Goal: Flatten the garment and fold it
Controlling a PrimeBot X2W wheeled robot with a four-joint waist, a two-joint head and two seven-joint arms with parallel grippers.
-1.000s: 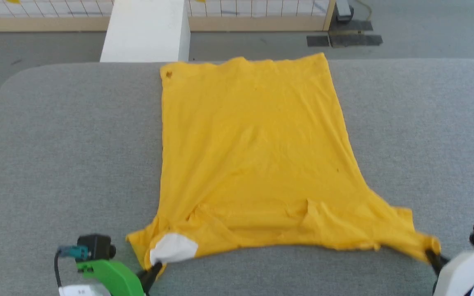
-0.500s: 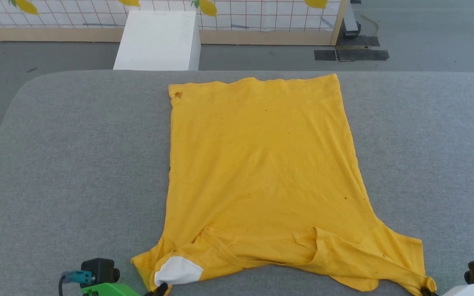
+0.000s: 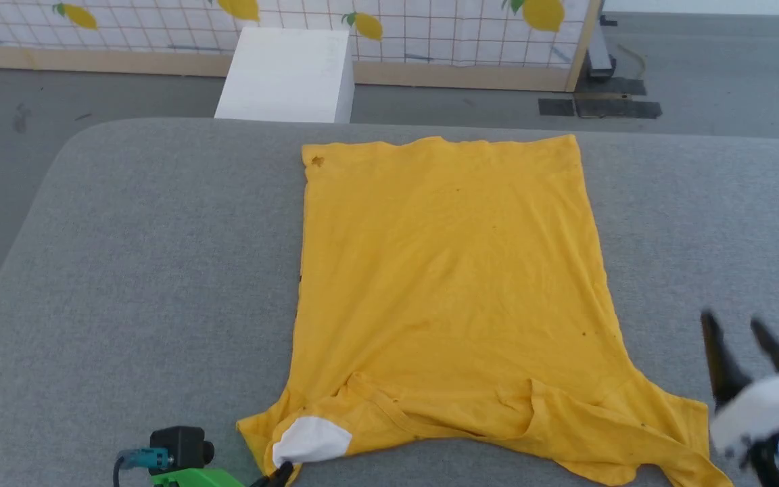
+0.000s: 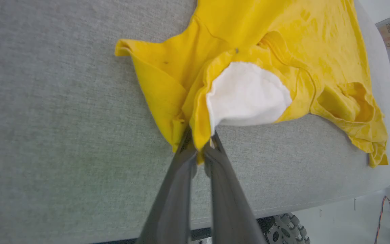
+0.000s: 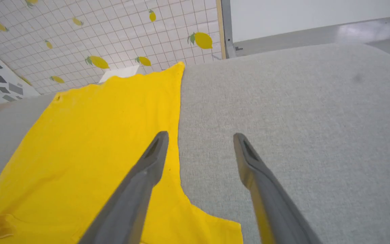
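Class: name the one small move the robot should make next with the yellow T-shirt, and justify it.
Probably draw the left pincer outward: it is shut on the garment at its bunched, folded-over sleeve, while the body lies flat and the right pincer hangs open, holding nothing.

I note the garment (image 3: pixel 450 284) is thin, matt yellow cloth, softly creased. Its sleeve patch (image 4: pixel 245 95) is white cloth with a coarser texture. The surface (image 3: pixel 146 270) is covered in rough grey woven fabric. The right end effector (image 5: pixel 200 139) looks like smooth, matt dark plastic.
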